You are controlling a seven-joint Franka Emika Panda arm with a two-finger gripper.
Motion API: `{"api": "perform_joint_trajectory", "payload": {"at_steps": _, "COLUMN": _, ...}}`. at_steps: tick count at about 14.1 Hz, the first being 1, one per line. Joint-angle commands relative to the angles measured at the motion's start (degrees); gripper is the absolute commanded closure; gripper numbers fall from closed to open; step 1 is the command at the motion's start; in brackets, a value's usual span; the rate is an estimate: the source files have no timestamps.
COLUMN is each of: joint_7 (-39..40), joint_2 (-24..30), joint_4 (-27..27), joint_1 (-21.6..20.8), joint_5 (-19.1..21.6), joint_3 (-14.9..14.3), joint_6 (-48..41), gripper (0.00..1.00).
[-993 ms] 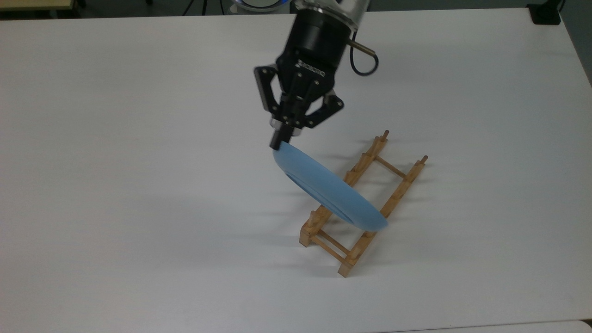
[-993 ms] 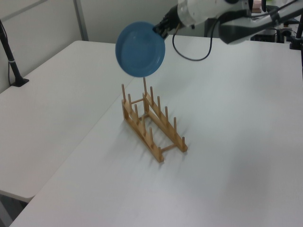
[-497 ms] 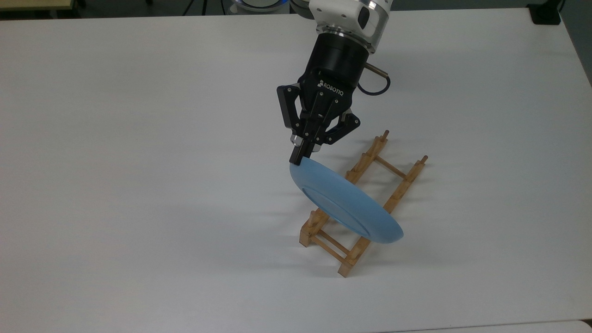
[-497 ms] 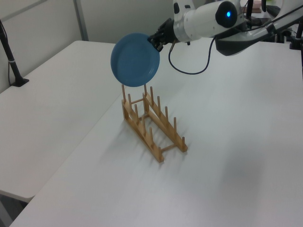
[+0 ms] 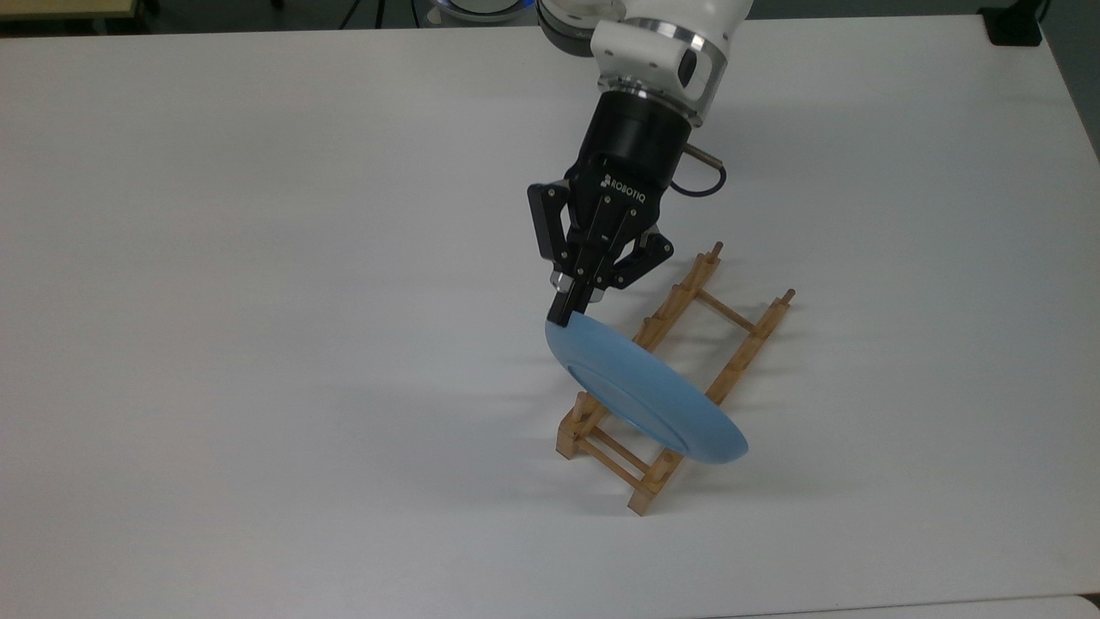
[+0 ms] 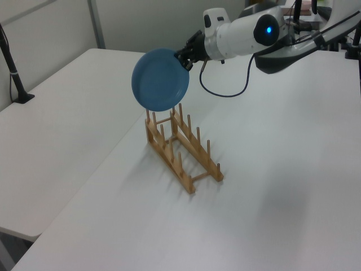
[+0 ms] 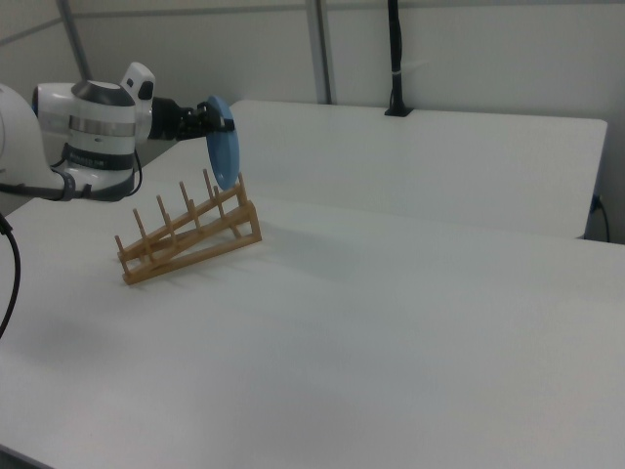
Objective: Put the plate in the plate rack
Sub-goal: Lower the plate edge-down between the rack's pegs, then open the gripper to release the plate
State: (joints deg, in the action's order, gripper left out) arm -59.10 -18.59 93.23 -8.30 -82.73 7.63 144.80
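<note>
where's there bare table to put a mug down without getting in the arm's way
Nearly all of the white table is bare: the broad stretch on the top view's left, and the strip along its lower edge below the plate rack. It is crowded only at the rack, where the gripper holds the plate on edge over it.

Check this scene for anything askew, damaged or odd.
Nothing stands out. The claw grips the plate by its rim, edge-on above one end of the rack, which stands intact on the table.
</note>
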Motion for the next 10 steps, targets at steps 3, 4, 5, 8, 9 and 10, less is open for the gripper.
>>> {"api": "perform_joint_trajectory", "payload": {"at_steps": 3, "joint_7": -2.0, "joint_2": -0.7, "joint_4": 1.0, "joint_1": -1.3, "joint_5": -1.8, "joint_3": -0.5, "joint_6": -1.2, "gripper": 0.26}}
{"api": "perform_joint_trajectory", "payload": {"at_steps": 4, "joint_7": -2.0, "joint_2": -0.7, "joint_4": 1.0, "joint_1": -1.3, "joint_5": -1.9, "joint_3": -0.5, "joint_6": -1.3, "gripper": 0.13}}
{"api": "perform_joint_trajectory", "payload": {"at_steps": 5, "joint_7": -2.0, "joint_2": -0.7, "joint_4": 1.0, "joint_1": -1.4, "joint_5": -1.9, "joint_3": -0.5, "joint_6": -1.3, "gripper": 0.00}}
{"api": "perform_joint_trajectory", "payload": {"at_steps": 8, "joint_7": -4.2, "joint_2": -0.1, "joint_4": 0.6, "joint_1": -1.4, "joint_5": -0.9, "joint_3": -0.5, "joint_6": -1.3, "gripper": 0.00}}
{"api": "perform_joint_trajectory", "payload": {"at_steps": 9, "joint_7": -5.3, "joint_2": 0.5, "joint_4": 0.6, "joint_1": -1.4, "joint_5": -0.1, "joint_3": -0.4, "joint_6": -1.3, "gripper": 0.00}}
{"api": "perform_joint_trajectory", "payload": {"at_steps": 10, "joint_7": -6.2, "joint_2": 1.8, "joint_4": 0.5, "joint_1": -1.3, "joint_5": 2.5, "joint_3": -0.2, "joint_6": -1.3, "gripper": 0.00}}
